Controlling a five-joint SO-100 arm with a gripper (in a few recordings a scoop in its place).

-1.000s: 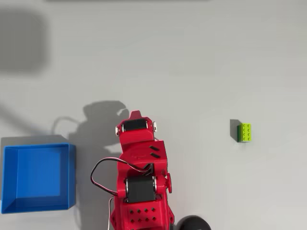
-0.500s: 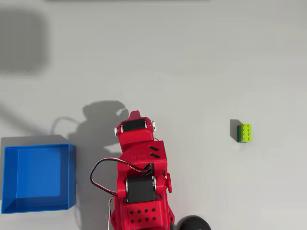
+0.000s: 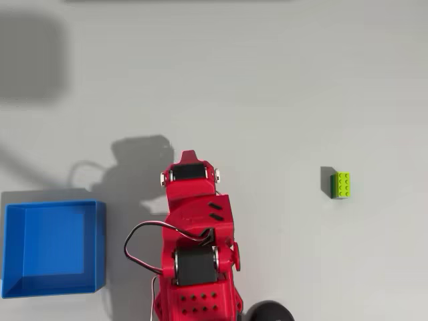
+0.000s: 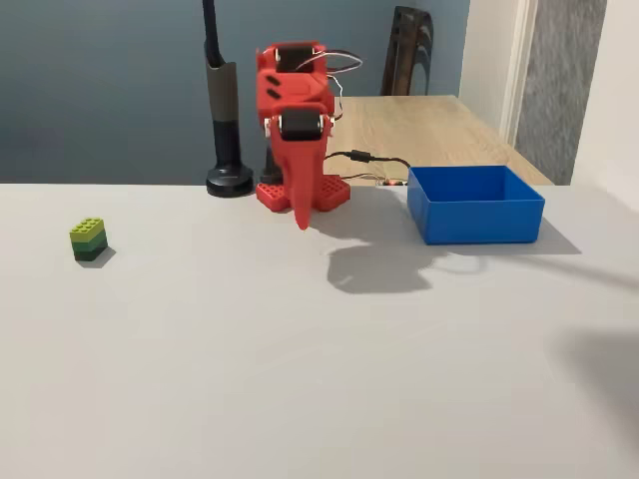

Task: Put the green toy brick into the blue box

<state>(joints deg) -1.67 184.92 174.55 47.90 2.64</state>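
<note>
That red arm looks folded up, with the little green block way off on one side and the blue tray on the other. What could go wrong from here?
1. The green toy brick is small and sits far from the gripper, so a slightly off reach could nudge it away instead of grasping it.
2. The blue box lies on the arm's opposite side, so the long carry gives a loose grip time to slip.
3. The box's walls are low, so a drop near the rim might bounce out.

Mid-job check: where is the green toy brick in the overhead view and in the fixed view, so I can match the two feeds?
Overhead view: the green toy brick lies right of centre, alone on the table.
Fixed view: it sits at the left, nearer the camera than the arm.
Shared landmark: the red arm, between the brick and the blue box.
</note>
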